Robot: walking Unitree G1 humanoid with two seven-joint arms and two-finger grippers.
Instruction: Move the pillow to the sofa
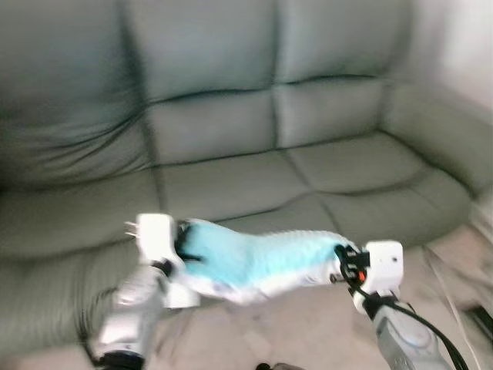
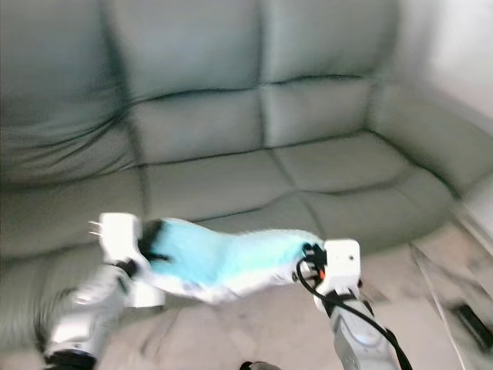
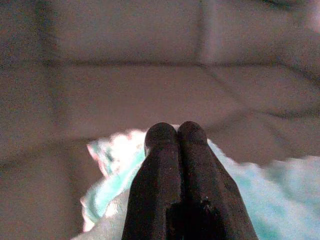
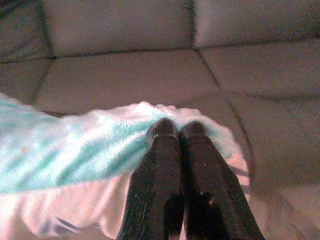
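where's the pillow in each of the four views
Left eye view: pillow low centre, slung between both grippers.
Right eye view: low, left of centre.
Left wrist view: under and beside the black fingers.
Right wrist view: spread beside the fingers.
Shared landmark: the grey-green sofa beyond it.

Motion-blurred head views, dim wrist views

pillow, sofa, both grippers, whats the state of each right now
pillow: held up off the floor between both grippers, in front of the sofa seat, not yet set down
sofa: grey-green, seat cushions bare
left gripper: fingers shut, on the pillow's left end
right gripper: fingers shut, on the pillow's right end
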